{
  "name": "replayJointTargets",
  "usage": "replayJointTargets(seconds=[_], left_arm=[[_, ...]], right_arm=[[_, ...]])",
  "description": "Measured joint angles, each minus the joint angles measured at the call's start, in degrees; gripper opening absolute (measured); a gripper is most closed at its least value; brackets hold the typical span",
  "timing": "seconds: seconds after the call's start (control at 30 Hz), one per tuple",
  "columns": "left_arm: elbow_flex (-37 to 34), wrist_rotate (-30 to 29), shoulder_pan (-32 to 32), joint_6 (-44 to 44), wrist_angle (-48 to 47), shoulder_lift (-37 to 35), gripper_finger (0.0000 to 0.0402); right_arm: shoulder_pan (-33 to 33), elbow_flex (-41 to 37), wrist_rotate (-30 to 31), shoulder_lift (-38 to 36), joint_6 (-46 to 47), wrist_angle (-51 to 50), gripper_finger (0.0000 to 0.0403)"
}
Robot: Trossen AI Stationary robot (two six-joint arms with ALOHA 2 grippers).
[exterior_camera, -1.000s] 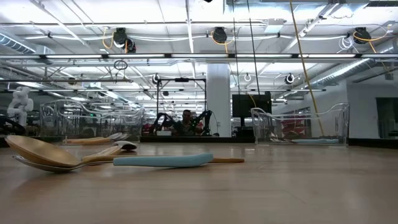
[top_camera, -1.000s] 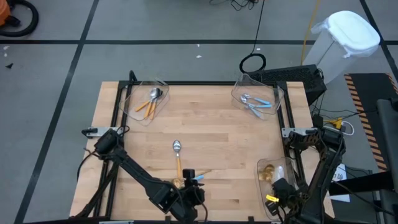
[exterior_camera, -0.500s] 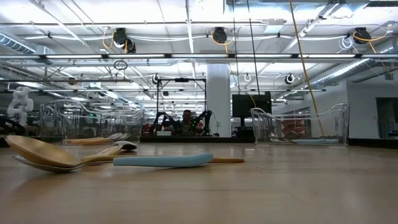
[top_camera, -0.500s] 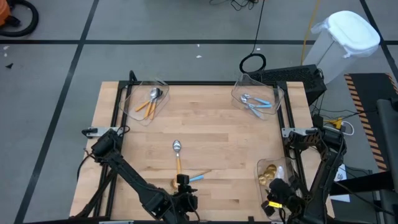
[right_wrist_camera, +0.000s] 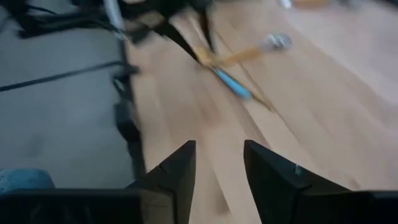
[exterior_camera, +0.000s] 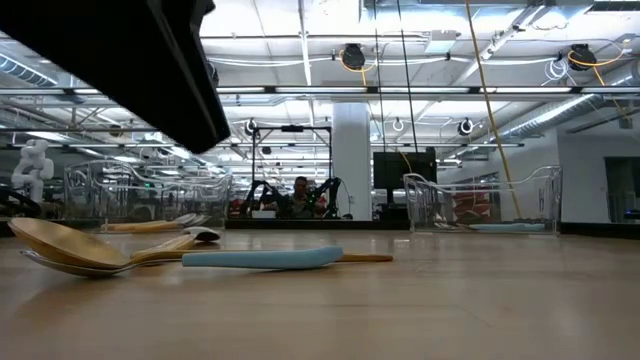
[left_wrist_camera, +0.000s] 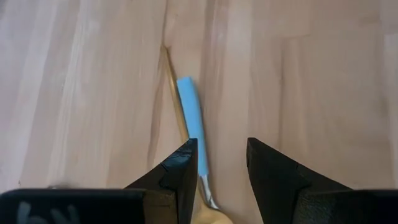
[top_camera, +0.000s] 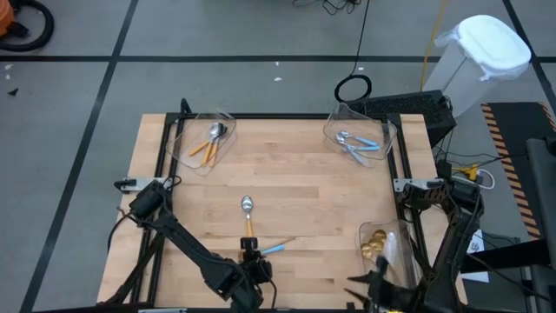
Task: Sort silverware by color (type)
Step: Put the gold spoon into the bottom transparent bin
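Because three spoons lie crossed at the lower middle of the high view, I hold my left tool (top_camera: 250,258) low over them, its two fingers parted and empty, the blue-handled spoon (left_wrist_camera: 191,122) running up between them in the left wrist view. A gold spoon (left_wrist_camera: 176,99) lies under it, so I judge the narrow gap is meant to take one handle alone. An orange-handled spoon (top_camera: 248,217) lies just above the tool. My right tool (top_camera: 375,291) sits at the lower right beside the bin of gold spoons (top_camera: 375,245), fingers apart, nothing held. Orange spoons (top_camera: 209,143) fill the upper-left bin, blue ones (top_camera: 356,146) the upper-right, on the wooden surface (top_camera: 304,191).
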Motion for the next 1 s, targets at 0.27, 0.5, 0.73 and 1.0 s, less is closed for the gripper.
replayJointTargets(seconds=[0.27,0.5,0.73,1.0], left_arm=[[-1.79,6.14,3.98,1.02,-0.10,0.00,0.0138],[-4.57,8.54,6.57,1.32,3.32,0.00,0.0138],[-5.59,9.97,7.01,-1.29,2.79,0.00,0.0138],[-5.59,11.42,8.06,-3.90,-2.04,0.00,0.0138]], right_arm=[[-0.44,0.00,3.23,2.09,-25.70,17.01,0.0132],[-0.76,0.00,1.84,2.09,-28.97,17.49,0.0132],[-0.74,0.00,1.73,2.09,-32.40,17.41,0.0132],[-0.74,0.00,1.71,2.09,-34.54,17.02,0.0132]])
